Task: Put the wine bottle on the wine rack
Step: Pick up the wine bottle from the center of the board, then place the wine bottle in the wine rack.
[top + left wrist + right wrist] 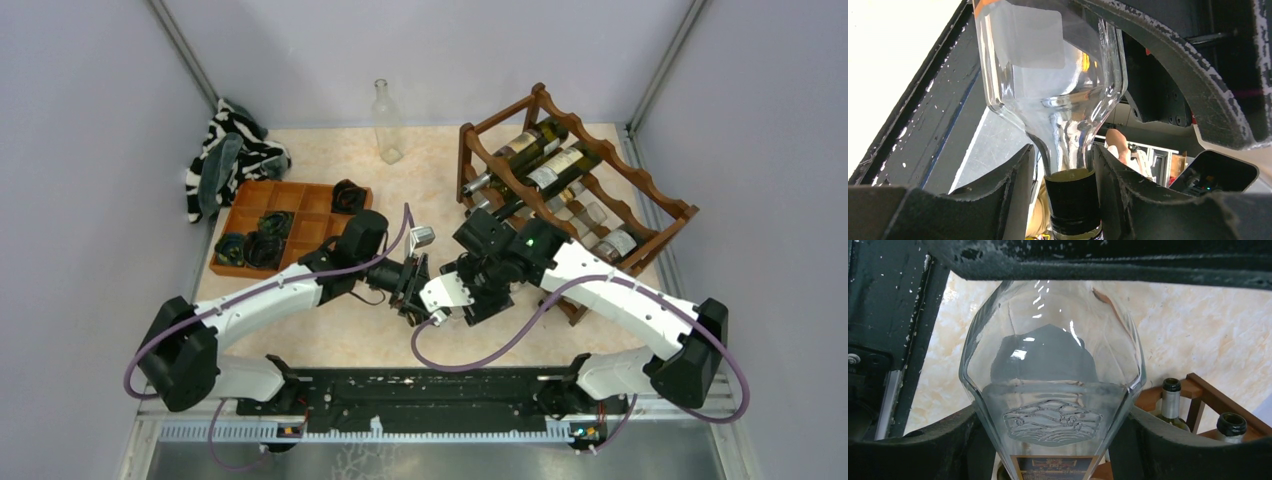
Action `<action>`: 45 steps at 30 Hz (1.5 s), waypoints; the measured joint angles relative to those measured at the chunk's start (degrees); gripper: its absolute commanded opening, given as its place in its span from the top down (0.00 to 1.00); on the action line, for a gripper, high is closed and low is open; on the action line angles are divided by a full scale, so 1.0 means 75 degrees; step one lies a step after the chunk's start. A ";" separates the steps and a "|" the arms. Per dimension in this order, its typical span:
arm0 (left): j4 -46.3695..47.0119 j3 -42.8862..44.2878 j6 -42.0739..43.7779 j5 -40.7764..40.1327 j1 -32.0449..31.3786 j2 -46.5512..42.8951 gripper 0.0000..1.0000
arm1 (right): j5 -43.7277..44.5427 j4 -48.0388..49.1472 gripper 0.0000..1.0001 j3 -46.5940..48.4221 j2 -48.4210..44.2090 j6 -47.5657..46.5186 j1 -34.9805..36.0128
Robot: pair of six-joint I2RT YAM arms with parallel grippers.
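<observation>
A clear wine bottle (pixel 445 293) with a black cap hangs level above the table's middle, between my two grippers. My right gripper (pixel 480 290) is shut on its wide body (pixel 1053 370), and both fingers (pixel 1148 435) press its sides. My left gripper (pixel 412 290) stands around the neck (pixel 1068 150) just above the cap. One finger (pixel 1113 175) touches the neck and a thin gap shows at the other. The dark reddish-brown wine rack (pixel 640 185) stands at the back right, a short way beyond the right gripper, with several bottles (pixel 545 150) in it.
An empty clear bottle (pixel 387 125) stands upright at the back centre. An orange-brown compartment tray (pixel 290 200) with dark rolled items lies at the left, and a striped cloth (pixel 230 150) lies behind it. Grey walls close in on three sides.
</observation>
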 measured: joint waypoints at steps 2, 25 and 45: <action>-0.0061 0.0000 0.0038 0.0017 0.0000 0.0023 0.46 | -0.0003 -0.0006 1.00 0.0000 0.0047 0.0064 0.0017; 0.0787 -0.0682 -0.0035 0.0504 0.0029 0.0134 1.00 | -0.0029 -0.0050 0.19 0.0000 0.0411 0.0924 0.0315; 0.4054 -0.2736 -0.1606 0.0816 0.0195 -0.0236 1.00 | -0.3538 -0.1801 0.01 0.2926 0.0105 0.0251 -0.1644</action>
